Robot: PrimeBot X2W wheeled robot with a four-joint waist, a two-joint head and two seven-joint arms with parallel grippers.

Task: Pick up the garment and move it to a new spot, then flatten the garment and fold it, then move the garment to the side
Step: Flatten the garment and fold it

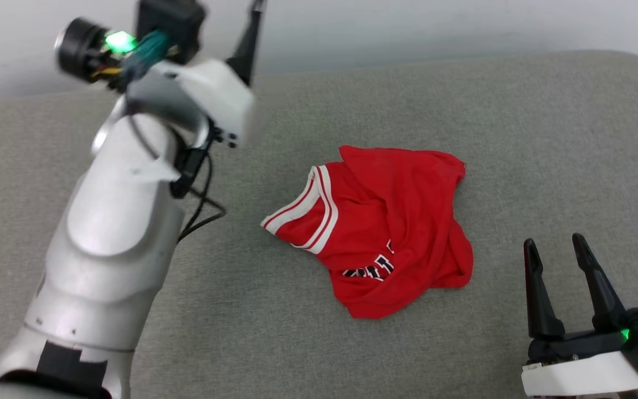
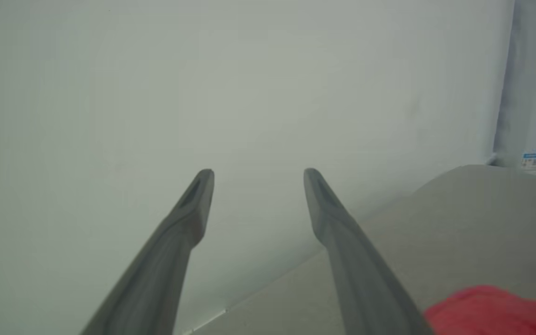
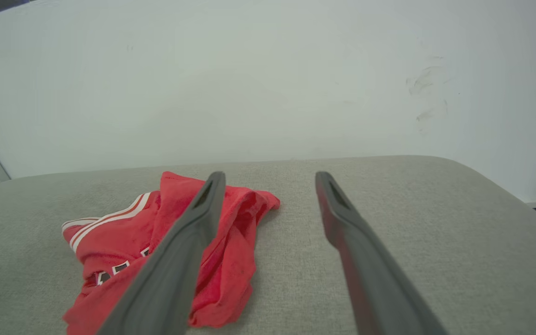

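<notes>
- We see the garment (image 1: pixel 377 233) lying in a crumpled heap around the middle of the bench (image 1: pixel 490 100). It is well clear of the far edge and of the rounded far right corner.
- The cloth is bright red and bunched into soft folds, with no part spread flat. Its far side rises in a rumpled ridge, and its near side tapers to a blunt point towards the near edge.
- On the side towards the bench's left edge, a band of white and red striped trim (image 1: pixel 319 208) curves across the heap. A second striped edge (image 1: pixel 288 210) runs beside it and ends in a small corner.
- Near the heap's near side we make out black lettering (image 1: pixel 371 271) with white edging. Folds hide most of it, so we cannot read it.
- The bench is covered in plain grey woven fabric, and a pale wall (image 1: pixel 435 27) stands behind its far edge.
- The right tool (image 1: pixel 553 239) sits over the near right part of the bench, to the right of the garment and apart from it. Its two dark fingers are spread and released, with nothing between them.
- In the right wrist view, one finger crosses in front of the garment, but the head view shows a clear gap between them.
- The left tool (image 2: pixel 258 176) is raised over the left part of the bench and points towards the wall. Its fingers are spread wide and hold nothing.
- The left wrist view catches the garment as a blurred red patch at its lower right.
- The pale left forearm (image 1: pixel 119 221) rises from the near left, well apart from the garment.
</notes>
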